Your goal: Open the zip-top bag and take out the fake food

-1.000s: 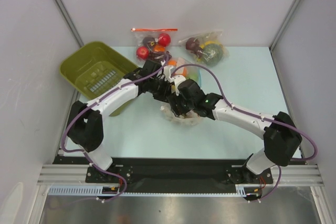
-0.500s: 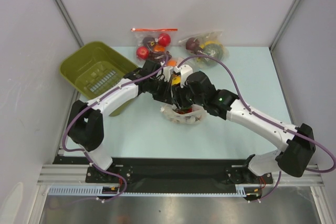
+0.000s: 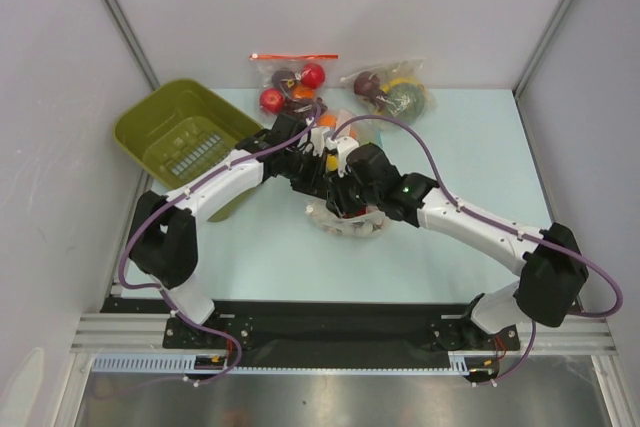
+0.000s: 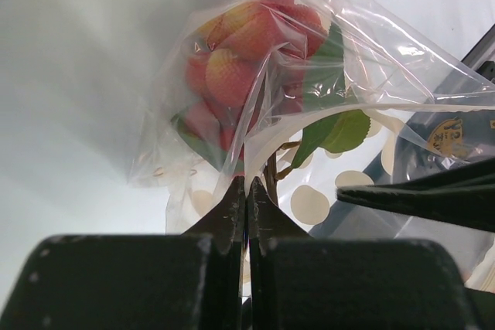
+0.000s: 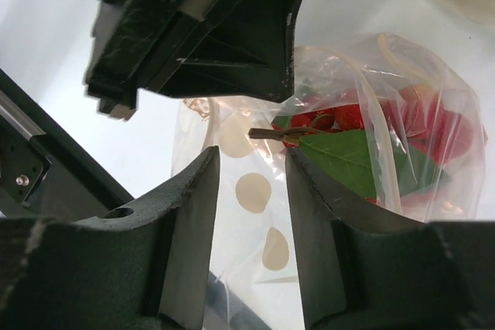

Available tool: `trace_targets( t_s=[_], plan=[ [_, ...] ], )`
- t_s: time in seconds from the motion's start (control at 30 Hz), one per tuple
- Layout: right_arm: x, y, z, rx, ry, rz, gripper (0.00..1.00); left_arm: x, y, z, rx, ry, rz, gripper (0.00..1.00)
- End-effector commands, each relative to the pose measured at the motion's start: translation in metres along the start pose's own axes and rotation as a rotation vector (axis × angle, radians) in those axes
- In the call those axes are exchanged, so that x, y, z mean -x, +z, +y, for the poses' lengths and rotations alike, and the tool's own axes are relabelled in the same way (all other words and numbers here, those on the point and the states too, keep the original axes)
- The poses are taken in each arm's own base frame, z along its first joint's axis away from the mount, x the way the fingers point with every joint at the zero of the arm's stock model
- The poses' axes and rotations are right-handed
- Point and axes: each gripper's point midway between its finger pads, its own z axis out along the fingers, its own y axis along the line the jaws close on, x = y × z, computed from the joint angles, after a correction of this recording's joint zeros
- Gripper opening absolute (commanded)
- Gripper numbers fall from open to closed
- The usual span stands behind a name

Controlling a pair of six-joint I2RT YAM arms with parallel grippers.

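Zip-top bag [image 3: 345, 219] sits crumpled in the middle of the surface [image 3: 250, 247], under both wrists. The fake food [image 4: 232, 67] is bunched inside it: glossy red pieces and green leaves behind the clear film.

We judge the step in hand to be getting a second hold on the film, so the two sides can be drawn apart. The left gripper [image 4: 247, 191] has its jaws pressed together on a thin fold of the bag. The right gripper [image 5: 249, 164] has its jaws spread, with dotted film lying in the gap between them and a brown stem just beyond the tips.

To do this well, we would close the right jaws on one layer of film only, on the side opposite the left's pinch. They should stay clear of the stem and leaves, so that the contents are not trapped. The pull should then go sideways and gently, since this plastic looks slippery and may slide out of a thin pinch. We cannot tell from these views whether the zip seam is open.

In the top view, the left arm reaches diagonally forward and rightward. The right arm stretches inward from its base, wrist angled down, and the two grippers almost meet over the bag.
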Motion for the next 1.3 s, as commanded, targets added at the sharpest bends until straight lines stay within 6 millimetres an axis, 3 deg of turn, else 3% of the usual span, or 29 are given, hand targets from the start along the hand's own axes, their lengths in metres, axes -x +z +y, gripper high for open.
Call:
trace_targets(
  t_s=[0.0, 0.13, 0.33, 0.73, 0.9, 1.0, 1.13, 1.23, 1.27],
  plan=[
    [-0.003, 0.012, -0.001, 0.011, 0.005, 0.009, 0.45, 0.011, -0.009, -0.010, -0.036, 0.028, -0.029, 0.00],
    [-0.015, 0.022, -0.009, -0.025, -0.008, 0.035, 0.51, 0.009, -0.008, -0.010, -0.042, 0.027, -0.021, 0.00],
    [0.000, 0.022, -0.027, -0.134, 0.009, -0.042, 0.63, 0.009, -0.010, -0.012, -0.049, 0.030, -0.022, 0.00],
    [-0.022, 0.048, -0.023, -0.116, 0.016, 0.023, 0.66, 0.009, -0.009, -0.015, -0.066, 0.037, -0.011, 0.00],
    [-0.027, 0.049, -0.020, -0.107, 0.018, 0.044, 0.66, 0.008, -0.008, -0.014, -0.068, 0.038, -0.009, 0.00],
    [-0.037, 0.047, -0.025, -0.134, 0.027, 0.097, 0.55, 0.008, -0.009, -0.014, -0.068, 0.038, -0.009, 0.00],
    [-0.046, 0.040, -0.026, -0.145, 0.049, 0.135, 0.20, 0.007, -0.007, -0.013, -0.063, 0.036, -0.005, 0.00],
    [-0.045, 0.030, -0.025, -0.151, 0.058, 0.140, 0.01, 0.005, -0.005, -0.010, -0.056, 0.038, 0.001, 0.00],
    [-0.044, 0.028, -0.026, -0.158, 0.067, 0.140, 0.00, 0.004, -0.004, -0.008, -0.050, 0.033, 0.004, 0.00]
  ],
)
